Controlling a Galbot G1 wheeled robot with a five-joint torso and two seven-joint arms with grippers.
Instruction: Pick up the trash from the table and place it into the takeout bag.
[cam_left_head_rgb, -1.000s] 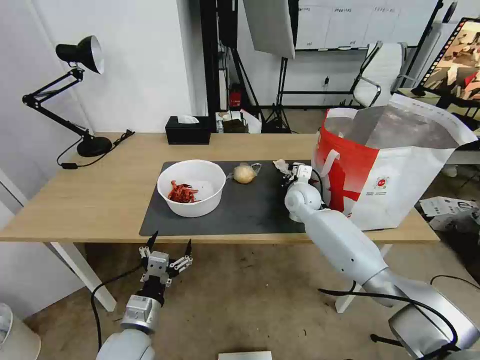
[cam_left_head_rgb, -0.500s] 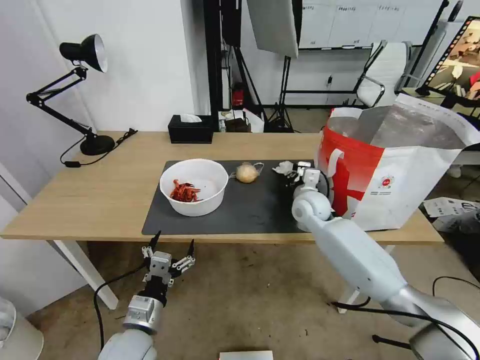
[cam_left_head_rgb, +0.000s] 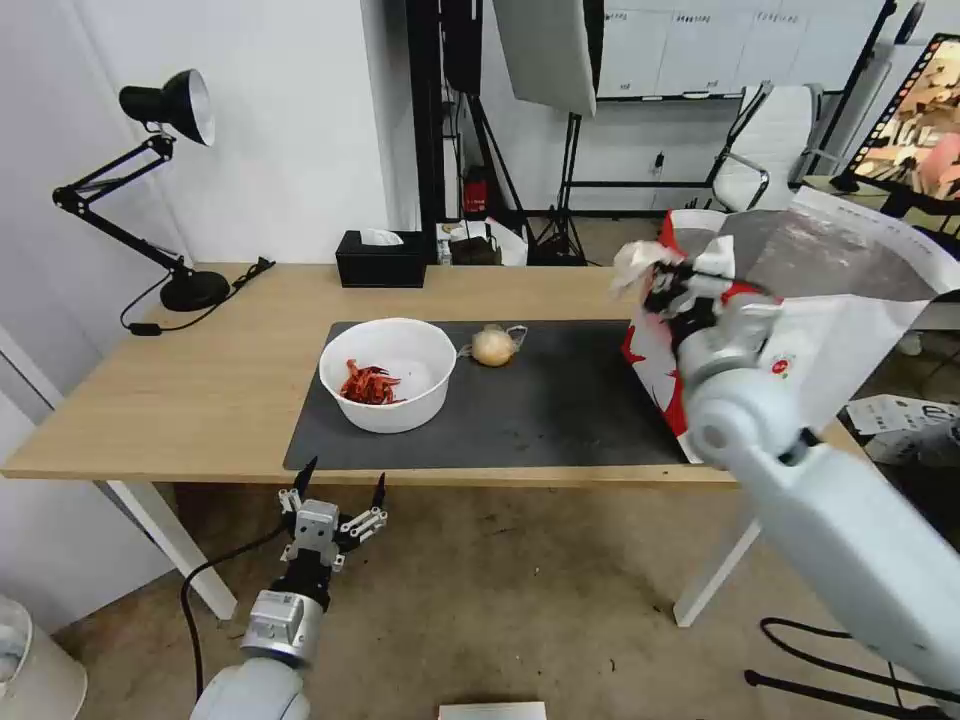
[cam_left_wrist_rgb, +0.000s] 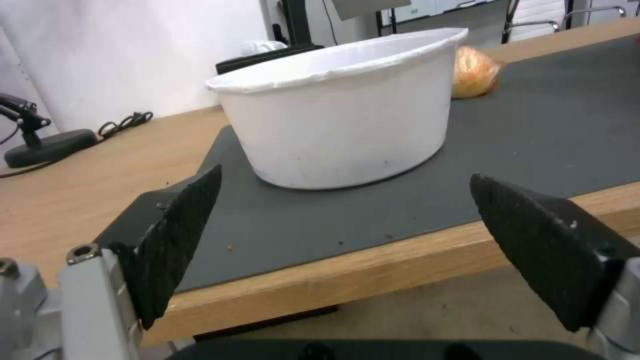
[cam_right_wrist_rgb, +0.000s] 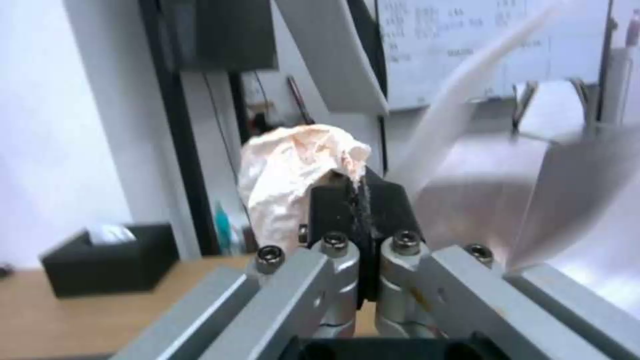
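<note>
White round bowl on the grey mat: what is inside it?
The white round bowl holds red shell scraps on its left side. The near wall hides part of the floor, more so from the left wrist.

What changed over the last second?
The right gripper, shut on the crumpled tissue, rose from the mat's far right corner to the takeout bag's near rim. The bowl, the wrapped lump and the open left gripper below the table edge stayed put.
</note>
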